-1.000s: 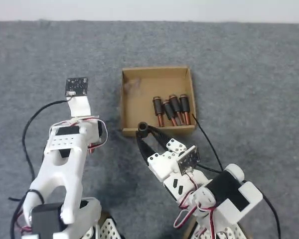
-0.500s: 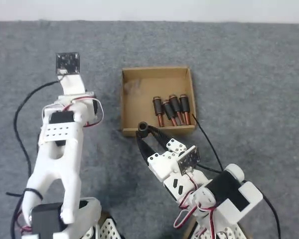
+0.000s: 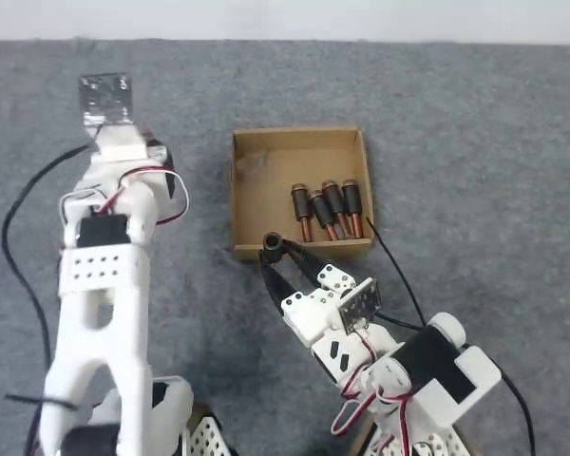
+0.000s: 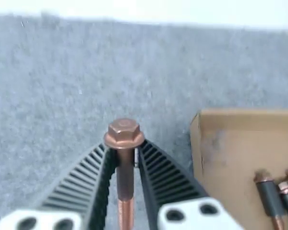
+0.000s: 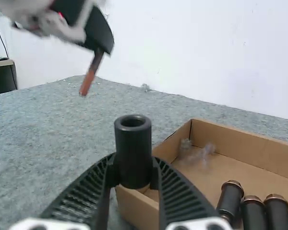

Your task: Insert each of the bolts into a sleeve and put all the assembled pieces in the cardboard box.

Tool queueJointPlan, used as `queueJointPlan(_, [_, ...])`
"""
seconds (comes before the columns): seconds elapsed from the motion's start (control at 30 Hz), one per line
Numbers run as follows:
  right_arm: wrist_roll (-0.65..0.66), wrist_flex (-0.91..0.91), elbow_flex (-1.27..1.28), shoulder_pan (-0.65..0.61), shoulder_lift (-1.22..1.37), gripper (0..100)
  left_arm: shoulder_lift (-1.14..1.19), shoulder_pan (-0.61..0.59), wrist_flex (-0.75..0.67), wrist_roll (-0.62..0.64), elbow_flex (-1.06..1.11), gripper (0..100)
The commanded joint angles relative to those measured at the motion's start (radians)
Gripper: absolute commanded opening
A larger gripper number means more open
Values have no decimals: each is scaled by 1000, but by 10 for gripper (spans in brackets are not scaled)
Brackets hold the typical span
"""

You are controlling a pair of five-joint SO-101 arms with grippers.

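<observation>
At the near wall of the cardboard box (image 3: 266, 157), which holds four assembled pieces (image 3: 328, 211), the right gripper (image 5: 133, 165) pinches a sleeve (image 5: 133, 141) upright, bore open upward. The left gripper (image 4: 124, 151) clamps the bolt (image 4: 124, 135) under its head, shank hanging down, well apart to the sleeve's left. I judge it must travel over that bore.

A copper bolt (image 4: 124, 165), black sleeve (image 5: 133, 146) and brown cardboard box (image 3: 266, 180) show against speckled grey carpet (image 3: 475, 123).
</observation>
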Motion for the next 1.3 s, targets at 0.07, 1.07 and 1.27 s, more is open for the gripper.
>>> queueJointPlan(0.07, [21, -2, 14, -4, 5, 6, -190, 6, -141, -8, 102, 12])
queueJointPlan(1.07, [25, 2, 14, -2, 5, 6, -936, 486, -178, 259, 535, 12])
queueJointPlan(1.27, [26, 2, 14, -4, 5, 6, -1069, 520, -146, 258, 593, 12])
